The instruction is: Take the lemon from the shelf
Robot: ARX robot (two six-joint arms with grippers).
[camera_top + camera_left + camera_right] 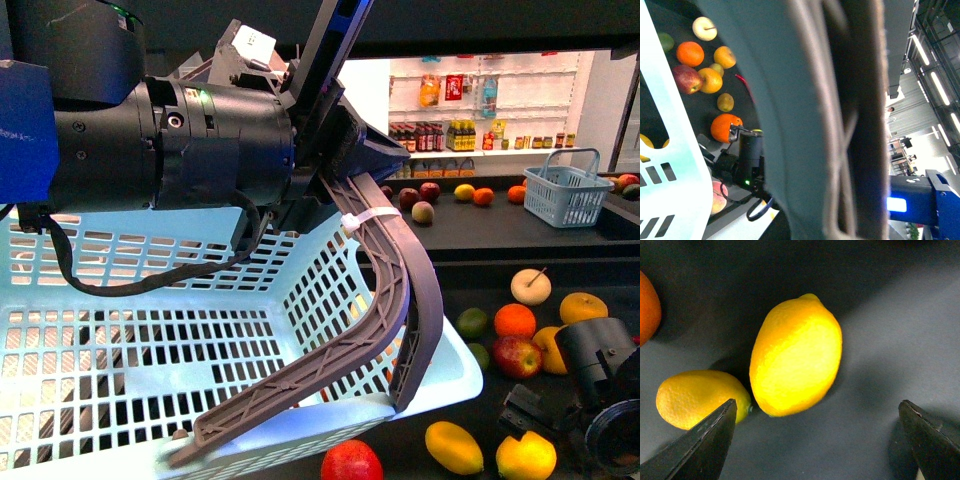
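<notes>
The lemon point(796, 355) is bright yellow and oval and lies on the shelf's black tray deck point(890, 315). My right gripper point(817, 406) hangs open just above it, one fingertip on each side, touching nothing. In the front view this lemon point(526, 457) lies at the lower right, under the right gripper point(535, 415). A second yellow fruit point(702, 398) lies beside it, also in the front view point(453, 447). My left gripper point(325, 185) is shut on the grey handle point(395, 290) of a pale blue basket point(150, 330). That handle point(830, 125) fills the left wrist view.
Oranges point(515, 320), apples point(517, 356) and a red apple point(351, 462) lie around on the deck point(480, 240). A small blue basket point(567, 190) stands on the upper deck at the back right. White wall shelves of bottles point(480, 100) stand behind. An orange fruit edge point(647, 307) shows near the lemons.
</notes>
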